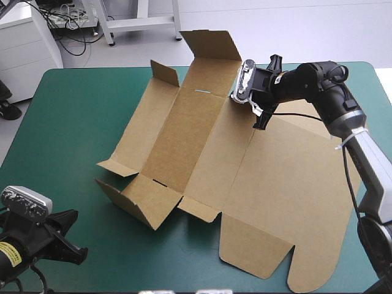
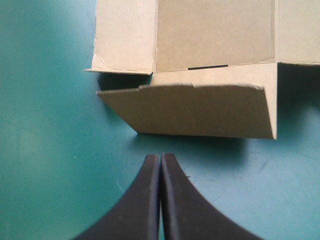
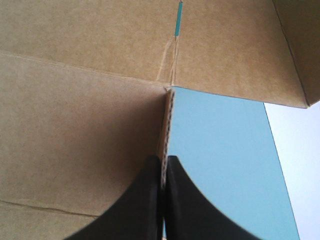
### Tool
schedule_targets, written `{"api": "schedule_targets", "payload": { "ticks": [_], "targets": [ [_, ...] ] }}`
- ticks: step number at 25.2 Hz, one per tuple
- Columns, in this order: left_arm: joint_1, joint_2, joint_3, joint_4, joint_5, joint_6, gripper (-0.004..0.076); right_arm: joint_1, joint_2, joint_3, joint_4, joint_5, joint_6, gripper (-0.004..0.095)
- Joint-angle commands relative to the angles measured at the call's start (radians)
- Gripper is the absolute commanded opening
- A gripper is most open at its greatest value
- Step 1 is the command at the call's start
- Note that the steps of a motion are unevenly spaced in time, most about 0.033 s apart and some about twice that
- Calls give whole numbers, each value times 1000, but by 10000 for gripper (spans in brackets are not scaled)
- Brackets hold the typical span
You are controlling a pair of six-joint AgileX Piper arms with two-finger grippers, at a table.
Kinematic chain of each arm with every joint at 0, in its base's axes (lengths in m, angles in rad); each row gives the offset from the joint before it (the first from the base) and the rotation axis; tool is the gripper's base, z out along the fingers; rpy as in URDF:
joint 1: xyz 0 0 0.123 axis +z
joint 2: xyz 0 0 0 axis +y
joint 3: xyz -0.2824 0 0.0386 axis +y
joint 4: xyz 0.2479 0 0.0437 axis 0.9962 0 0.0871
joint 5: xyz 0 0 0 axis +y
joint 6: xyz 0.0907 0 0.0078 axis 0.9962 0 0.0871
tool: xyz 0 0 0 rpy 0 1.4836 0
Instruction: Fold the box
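Black fingers of the left gripper [image 2: 161, 157] sit closest in its wrist view, pressed together into one pointed arch and holding nothing, over bare teal-green cover. Just ahead of them, not touching, is the box [image 1: 202, 159]. It is a cut sheet of brown board lying mostly flat across the middle of the worktop [image 1: 73, 122].

On the side of the box facing the left gripper, one end wall [image 2: 192, 110] is tilted up off the cover, and a thin dark slot shows at its fold. At the opposite, far end of the box a long flap [image 1: 211, 46] stands raised past the worktop's far edge, with a smaller flap [image 1: 165, 73] lifted beside it. The broad lid panel [image 1: 288, 184] lies flat and spreads from the middle of the box toward the worktop's near right corner.

The right gripper [image 1: 258, 116] is at the box's far right side. Its fingers are all but closed, pinching a cut edge of the board whose corrugated edge shows between them. Brown board lies to one side of that edge and cover to the other.
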Motion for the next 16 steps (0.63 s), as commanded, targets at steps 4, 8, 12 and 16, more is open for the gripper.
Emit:
{"api": "schedule_targets", "payload": {
  "ticks": [4, 8, 12, 16],
  "targets": [
    [-6, 7, -31, 4, -49, -6, -32, 4, -41, -43, 138, 17, -214, -23],
    [-6, 7, -31, 4, -49, -6, -32, 13, -22, -43, 193, 42, -235, -23],
    [-6, 7, -31, 4, -49, -6, -32, 32, 8, -43, 228, 73, -270, -23],
    [-6, 7, -31, 9, -51, -6, -32, 65, 39, -43, 226, 69, -333, -23]
  ]
}}
